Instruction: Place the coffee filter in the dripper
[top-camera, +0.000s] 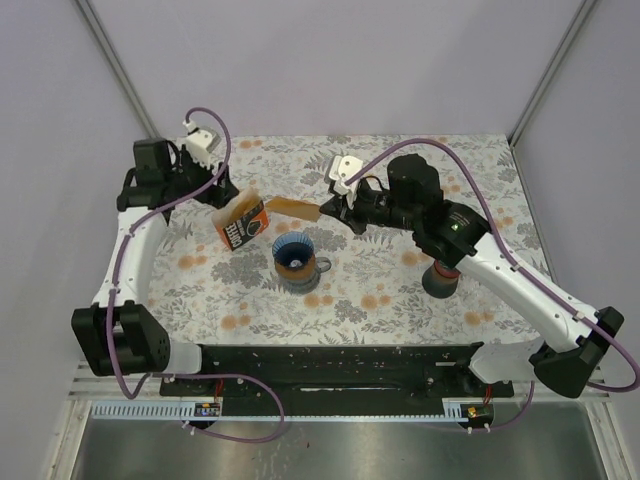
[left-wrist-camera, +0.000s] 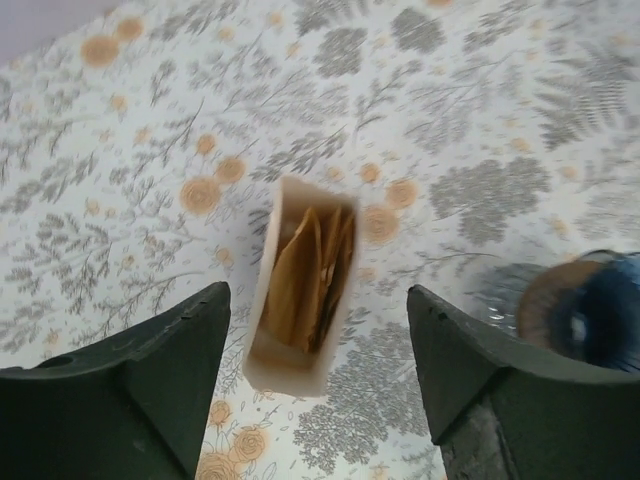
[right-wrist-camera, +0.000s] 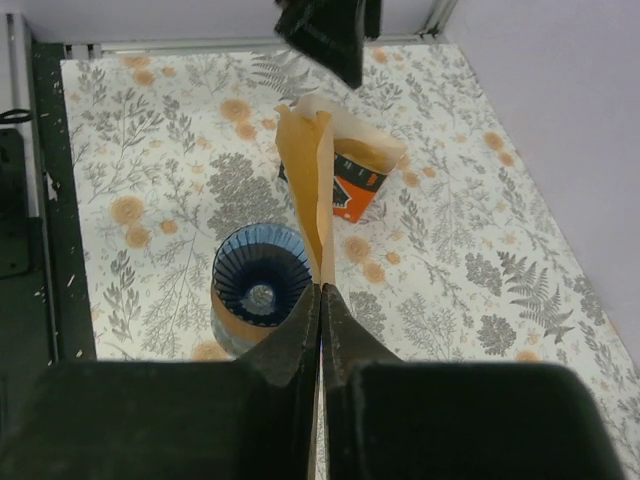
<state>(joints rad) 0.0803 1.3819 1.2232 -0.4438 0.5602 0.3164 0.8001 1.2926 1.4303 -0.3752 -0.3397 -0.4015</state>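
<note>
My right gripper (top-camera: 327, 211) (right-wrist-camera: 321, 288) is shut on a brown paper coffee filter (top-camera: 293, 206) (right-wrist-camera: 308, 170) and holds it in the air, just behind and above the blue ribbed dripper (top-camera: 296, 256) (right-wrist-camera: 262, 285). The dripper sits on a glass mug and is empty; it also shows in the left wrist view (left-wrist-camera: 582, 318). My left gripper (top-camera: 220, 196) (left-wrist-camera: 317, 292) is open above the open filter box (top-camera: 241, 222) (left-wrist-camera: 300, 290), which holds several more filters. Its fingers (left-wrist-camera: 170, 360) stand apart from the box's sides.
A dark cup (top-camera: 440, 278) stands on the floral tablecloth (top-camera: 400, 300) right of the dripper, under my right arm. The left gripper shows at the top of the right wrist view (right-wrist-camera: 330, 35). Grey walls enclose the table at the back and sides.
</note>
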